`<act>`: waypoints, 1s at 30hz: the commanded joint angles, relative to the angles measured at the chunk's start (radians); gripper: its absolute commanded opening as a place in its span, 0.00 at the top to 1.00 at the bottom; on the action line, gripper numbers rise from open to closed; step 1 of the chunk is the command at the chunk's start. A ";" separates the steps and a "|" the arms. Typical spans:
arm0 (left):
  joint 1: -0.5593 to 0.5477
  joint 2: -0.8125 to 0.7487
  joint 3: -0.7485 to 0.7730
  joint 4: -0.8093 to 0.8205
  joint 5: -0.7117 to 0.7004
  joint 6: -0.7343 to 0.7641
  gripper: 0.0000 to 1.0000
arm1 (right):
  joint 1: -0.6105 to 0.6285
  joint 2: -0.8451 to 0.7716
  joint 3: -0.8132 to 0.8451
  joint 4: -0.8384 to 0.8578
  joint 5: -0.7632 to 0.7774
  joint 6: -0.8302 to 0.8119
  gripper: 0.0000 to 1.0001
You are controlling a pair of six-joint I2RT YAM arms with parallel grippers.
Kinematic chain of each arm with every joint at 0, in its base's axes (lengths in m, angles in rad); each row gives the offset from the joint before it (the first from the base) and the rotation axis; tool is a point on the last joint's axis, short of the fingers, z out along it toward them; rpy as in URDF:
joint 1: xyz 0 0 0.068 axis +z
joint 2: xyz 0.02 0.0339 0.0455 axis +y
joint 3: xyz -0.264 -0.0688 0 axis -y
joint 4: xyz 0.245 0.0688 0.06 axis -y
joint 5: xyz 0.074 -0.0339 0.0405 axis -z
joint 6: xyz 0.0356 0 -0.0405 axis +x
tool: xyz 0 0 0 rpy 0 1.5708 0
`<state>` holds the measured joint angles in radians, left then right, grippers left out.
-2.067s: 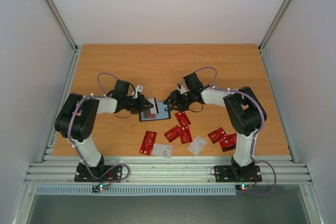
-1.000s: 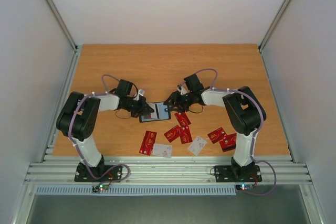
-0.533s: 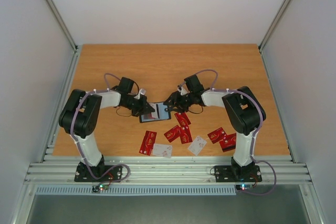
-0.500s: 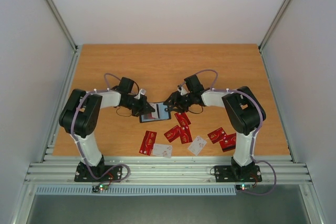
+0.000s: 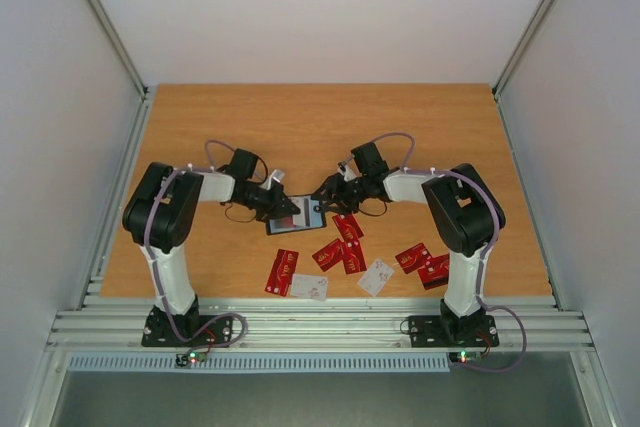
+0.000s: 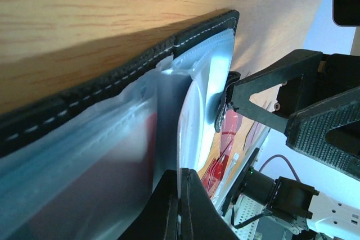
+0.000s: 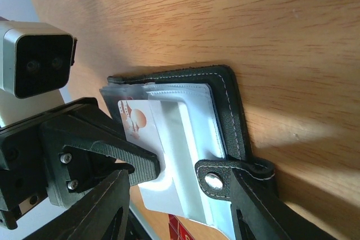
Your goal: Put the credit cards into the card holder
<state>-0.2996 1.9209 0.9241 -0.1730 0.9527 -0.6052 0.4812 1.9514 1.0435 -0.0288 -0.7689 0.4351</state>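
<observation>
While the black stitched folding card holder (image 7: 230, 111) lies open on the wooden table (image 5: 300, 117) between the two arms, the task looks to be at an early stage. The left claw (image 6: 179, 175) is pressed together on a white card (image 7: 135, 119) with an orange-red mark. In the right wrist view that card's far end sits under the edge of the holder's clear plastic sleeve (image 7: 185, 139). It is only partly in, and the printed corner is outside the pocket. The right claw (image 5: 322, 194) stands partly spread at the holder's other side, its two fingers straddling the snap tab (image 7: 214, 181). One fingertip (image 6: 228, 96) touches the sleeve, seemingly to steady it or lift it open.

A reddish tint shows through the sleeve in the left wrist view. Whether that is a card already stowed cannot be told.

About eight loose credit cards (image 5: 348, 227) lie on the table nearer the arm bases, mostly red with two white ones among them. Some overlap their neighbours. By this reckoning one card is going in and nearly all the rest are yet to be picked up.
</observation>
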 commanded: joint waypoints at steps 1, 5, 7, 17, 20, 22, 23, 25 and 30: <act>-0.017 0.053 0.015 0.006 0.003 0.022 1.00 | -0.003 0.028 0.017 -0.044 0.002 -0.023 0.50; -0.026 0.070 0.038 -0.002 0.000 0.028 1.00 | -0.003 0.032 0.028 -0.049 -0.005 -0.027 0.50; -0.033 0.078 0.048 -0.006 -0.005 0.030 1.00 | -0.003 0.034 0.033 -0.049 -0.008 -0.027 0.50; -0.070 0.076 0.089 -0.074 -0.066 0.005 0.94 | -0.003 0.026 0.044 -0.052 -0.012 -0.026 0.50; -0.070 0.052 0.105 -0.136 -0.100 0.021 0.87 | -0.002 0.020 0.044 -0.055 -0.009 -0.028 0.50; -0.072 0.035 0.120 -0.181 -0.123 0.038 0.81 | -0.003 0.018 0.044 -0.057 -0.009 -0.027 0.50; -0.072 0.029 0.130 -0.219 -0.136 0.044 0.79 | -0.003 0.016 0.044 -0.058 -0.009 -0.030 0.50; -0.073 0.018 0.148 -0.271 -0.161 0.061 0.73 | -0.003 0.011 0.043 -0.062 -0.005 -0.034 0.50; -0.080 0.000 0.196 -0.387 -0.214 0.102 0.63 | -0.014 -0.039 0.047 -0.128 0.021 -0.093 0.50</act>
<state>-0.3756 1.9488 1.0870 -0.4023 0.8330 -0.5507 0.4763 1.9598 1.0744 -0.0799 -0.7784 0.4072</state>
